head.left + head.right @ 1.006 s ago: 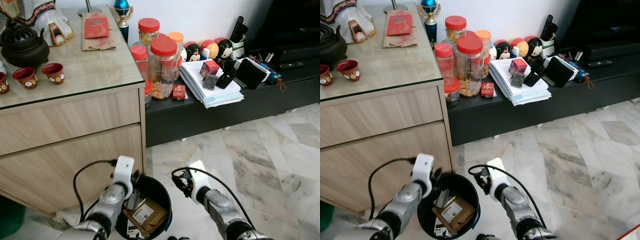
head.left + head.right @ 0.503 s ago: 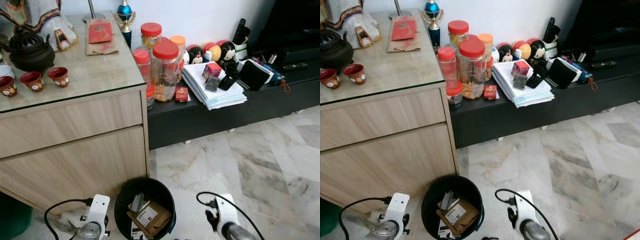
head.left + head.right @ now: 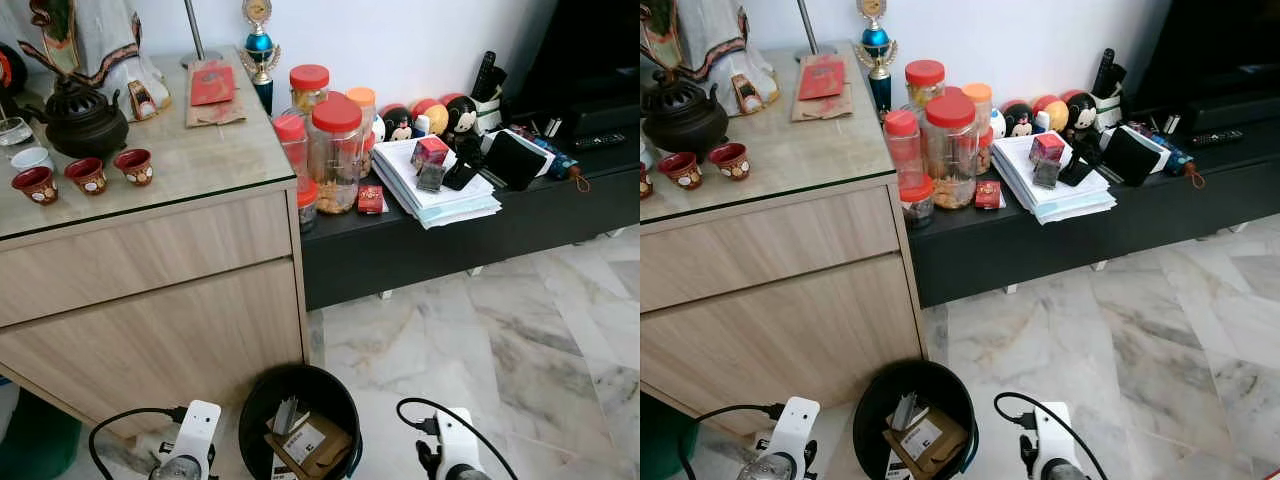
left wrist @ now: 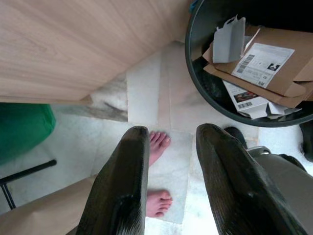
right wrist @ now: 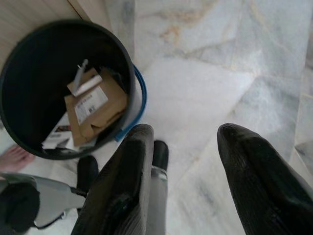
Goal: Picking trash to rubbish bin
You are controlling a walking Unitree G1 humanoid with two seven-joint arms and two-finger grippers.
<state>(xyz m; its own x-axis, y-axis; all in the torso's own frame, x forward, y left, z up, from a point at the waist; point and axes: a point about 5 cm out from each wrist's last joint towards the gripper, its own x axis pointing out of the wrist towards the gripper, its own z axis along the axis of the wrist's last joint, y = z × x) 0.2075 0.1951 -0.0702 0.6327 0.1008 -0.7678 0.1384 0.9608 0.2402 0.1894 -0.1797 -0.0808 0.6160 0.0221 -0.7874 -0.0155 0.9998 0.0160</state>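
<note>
A black round rubbish bin stands on the marble floor in front of the wooden cabinet. Inside it lie a brown cardboard box with a white label and a grey folded piece. My left gripper hangs low to the bin's left, fingers open and empty over the floor. Low on the bin's right hangs my right gripper, also open and empty. Both white wrists show at the bottom of the head views.
A wooden cabinet with a glass top carries red cups and an incense burner. The black low shelf holds red-lidded jars, papers and toys. A person's bare feet stand near my left gripper. A green object sits by the cabinet.
Both arms have dropped from beside the bin's rim down to the bottom of the picture. The head camera has tilted up, so the whole scene sits lower.
</note>
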